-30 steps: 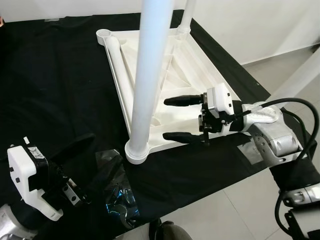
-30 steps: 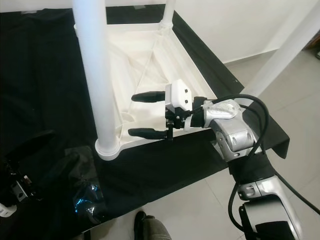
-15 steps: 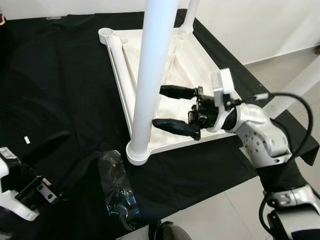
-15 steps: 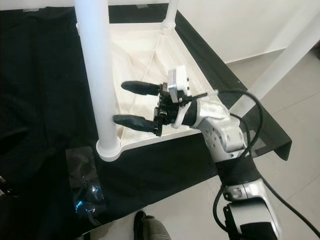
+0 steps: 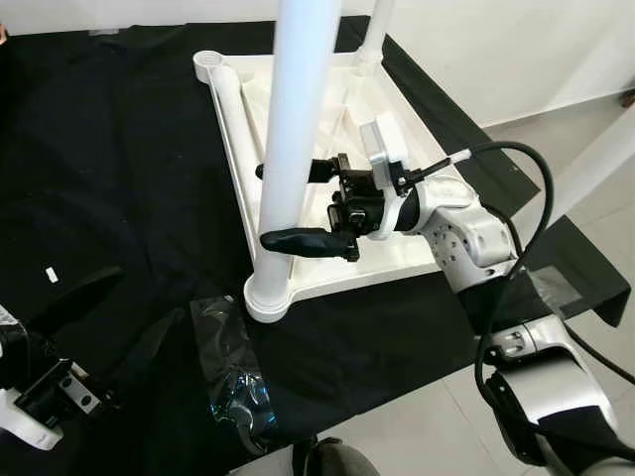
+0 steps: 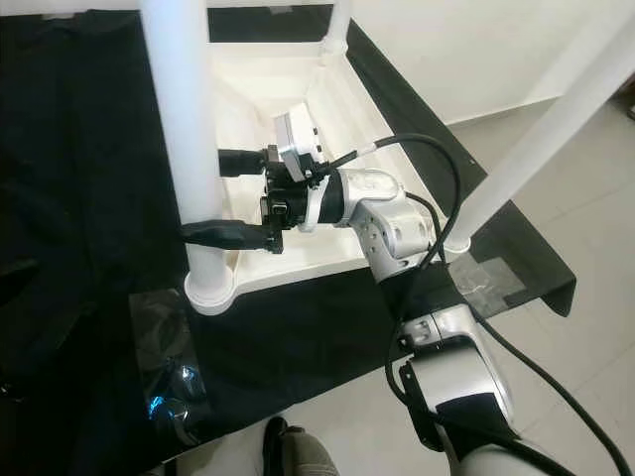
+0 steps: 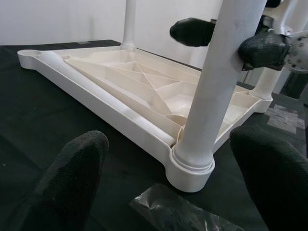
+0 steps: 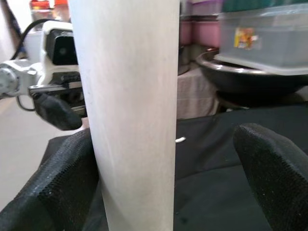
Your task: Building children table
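The white children's table top (image 5: 402, 124) lies upside down on a black cloth. One white leg (image 5: 298, 119) stands upright in its near-left corner socket, and another leg (image 5: 375, 25) stands at the far corner. A loose leg (image 5: 236, 124) lies along the left rim. My right gripper (image 5: 264, 206) is open, one black finger on each side of the near upright leg (image 8: 130, 115) a little above its base. My left gripper (image 7: 173, 183) is open and low over the cloth, in front of that same corner, holding nothing.
A crumpled clear plastic bag (image 5: 233, 387) lies on the cloth near the front edge. A slanted white pole (image 5: 595, 159) crosses the right side over the tiled floor. Tape (image 5: 551, 288) marks the cloth's right corner. A shoe tip (image 5: 327, 458) shows at the bottom.
My right gripper has travelled left across the table top and now straddles the near upright leg. My left arm has shifted a little sideways at the bottom left.
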Motion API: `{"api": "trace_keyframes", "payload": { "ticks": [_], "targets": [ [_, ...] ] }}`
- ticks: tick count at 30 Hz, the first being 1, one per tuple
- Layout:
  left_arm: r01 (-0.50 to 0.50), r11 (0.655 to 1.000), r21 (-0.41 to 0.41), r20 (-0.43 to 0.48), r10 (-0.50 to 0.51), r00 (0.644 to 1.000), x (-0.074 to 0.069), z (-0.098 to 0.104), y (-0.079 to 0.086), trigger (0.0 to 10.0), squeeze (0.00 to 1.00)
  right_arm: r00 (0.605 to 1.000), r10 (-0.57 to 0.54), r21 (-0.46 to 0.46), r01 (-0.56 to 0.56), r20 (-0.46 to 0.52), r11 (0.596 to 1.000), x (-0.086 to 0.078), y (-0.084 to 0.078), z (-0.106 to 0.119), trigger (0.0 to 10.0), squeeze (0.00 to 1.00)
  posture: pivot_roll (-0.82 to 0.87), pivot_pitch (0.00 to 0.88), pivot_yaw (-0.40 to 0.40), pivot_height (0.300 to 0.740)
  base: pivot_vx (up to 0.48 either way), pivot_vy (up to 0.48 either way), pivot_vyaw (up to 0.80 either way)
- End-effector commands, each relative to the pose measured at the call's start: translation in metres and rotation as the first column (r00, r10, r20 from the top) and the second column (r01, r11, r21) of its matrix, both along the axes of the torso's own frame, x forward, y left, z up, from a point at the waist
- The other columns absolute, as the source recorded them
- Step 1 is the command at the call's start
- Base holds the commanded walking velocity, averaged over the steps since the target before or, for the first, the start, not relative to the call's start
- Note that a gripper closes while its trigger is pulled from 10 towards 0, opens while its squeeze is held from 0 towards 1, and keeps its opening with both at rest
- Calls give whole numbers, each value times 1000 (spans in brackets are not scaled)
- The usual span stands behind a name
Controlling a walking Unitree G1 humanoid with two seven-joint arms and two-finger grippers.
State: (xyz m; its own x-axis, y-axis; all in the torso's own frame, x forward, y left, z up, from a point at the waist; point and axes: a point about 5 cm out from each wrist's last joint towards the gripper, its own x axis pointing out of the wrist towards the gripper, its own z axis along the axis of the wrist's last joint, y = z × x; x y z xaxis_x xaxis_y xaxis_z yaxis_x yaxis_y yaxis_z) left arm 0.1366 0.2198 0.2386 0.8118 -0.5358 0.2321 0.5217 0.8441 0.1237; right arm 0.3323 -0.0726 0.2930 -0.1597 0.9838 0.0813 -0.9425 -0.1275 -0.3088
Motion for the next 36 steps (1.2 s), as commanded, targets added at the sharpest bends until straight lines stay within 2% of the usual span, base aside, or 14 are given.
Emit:
{"api": "trace_keyframes", "payload": {
  "ticks": [1, 8, 9, 10, 18, 23, 29, 30, 31, 32, 33, 34, 35, 36],
  "targets": [
    [23, 1000, -4, -6, -23, 1000, -3, 0, -5, 10000, 0, 999, 32, -39, -32, 2, 999, 1, 1, -4, 10000, 0, 195, 299, -185, 740, 0, 0, 0],
    [37, 999, -11, -9, -37, 999, -3, -1, -8, 10000, 0, 994, 107, -47, -109, -34, 993, -2, 14, -15, 9373, 0, 199, 294, -187, 740, 0, 0, 0],
    [38, 999, -12, -8, -38, 999, -3, -1, -9, 10000, 0, 991, 127, -47, -129, -42, 991, -6, 20, -20, 4000, 0, 199, 292, -187, 740, 0, 0, 0],
    [39, 999, -12, -8, -39, 999, -2, 0, -9, 10000, 0, 988, 144, -47, -146, -51, 988, -9, 24, -24, 0, 0, 200, 290, -185, 740, 0, 0, 0],
    [43, 999, -13, -5, -44, 999, -1, 0, -10, 10000, 0, 987, 144, -45, -148, -67, 988, -12, 30, -31, 0, 0, 196, 288, -185, 740, 0, 0, 0],
    [48, 999, -16, -3, -48, 999, 0, 0, -10, 10000, 0, 999, 25, -62, -28, -44, 998, -15, 16, -38, 0, 0, 177, 287, -186, 740, 0, 0, 0],
    [52, 999, -18, -3, -52, 999, 1, -1, -11, 10000, 0, 976, -190, -71, 183, -107, 981, -37, 8, -61, 0, 0, 170, 284, -184, 740, 0, 0, 0],
    [54, 998, -19, -3, -54, 999, 2, -1, -11, 10000, 0, 940, -308, -80, 299, -148, 951, -42, 6, -70, 0, 0, 160, 284, -182, 740, 0, 0, 0],
    [57, 998, -20, -3, -57, 998, 3, -2, -11, 10000, 0, 828, -542, -119, 530, -144, 840, -39, 2, -83, 0, 0, 159, 283, -179, 740, 0, 0, 0],
    [63, 998, -21, -4, -63, 998, 4, -2, -11, 10000, 0, 520, -853, -161, 839, -48, 520, -29, -17, -97, 0, 0, 146, 281, -178, 740, 0, 0, 0],
    [63, 998, -21, -4, -63, 998, 4, -2, -11, 10000, 0, 520, -853, -161, 839, -48, 520, -29, -17, -97, 0, 0, 146, 281, -178, 740, 0, 0, 0],
    [67, 997, -23, -3, -67, 998, 4, -2, -11, 10000, 0, 283, -959, -144, 948, -31, 284, -35, -38, -104, 0, 0, 146, 281, -178, 740, 0, 0, 0],
    [71, 997, -25, -3, -71, 997, 5, -2, -12, 10000, 0, 197, -980, -118, 974, 20, 193, -47, -46, -109, 0, 0, 148, 280, -170, 740, 0, 0, 0],
    [71, 997, -25, -3, -71, 997, 5, -2, -12, 10000, 0, 197, -980, -118, 974, 20, 193, -47, -46, -109, 0, 0, 148, 280, -170, 740, 0, 0, 0]
  ]
}}
